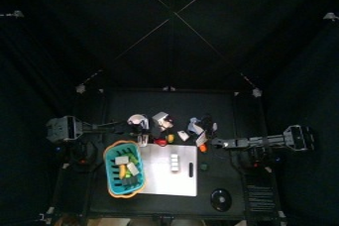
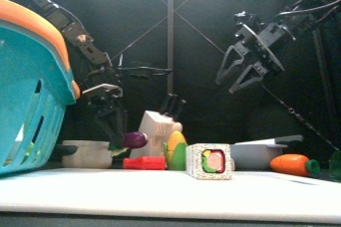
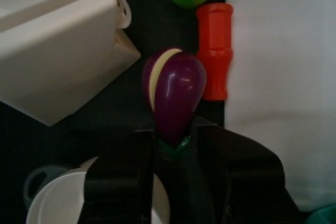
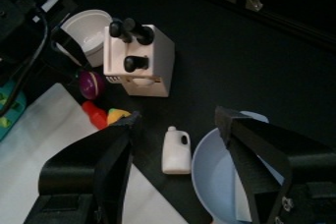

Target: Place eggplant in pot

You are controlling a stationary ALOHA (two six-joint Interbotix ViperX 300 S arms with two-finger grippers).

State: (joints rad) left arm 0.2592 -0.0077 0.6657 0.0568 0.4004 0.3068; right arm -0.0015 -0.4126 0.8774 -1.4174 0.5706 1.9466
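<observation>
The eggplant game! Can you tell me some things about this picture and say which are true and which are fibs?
1. The left gripper holds the eggplant. True.
2. The right gripper is shut. False: its jaws stand wide open, holding nothing.
3. The basket is teal with an orange rim. True.
4. The eggplant is green all over. False: it is purple with a pale cut face.

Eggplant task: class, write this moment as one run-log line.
left fingers: closed on stem end of glossy purple eggplant | right fingers: open, raised, empty | round white pot: no eggplant inside
</observation>
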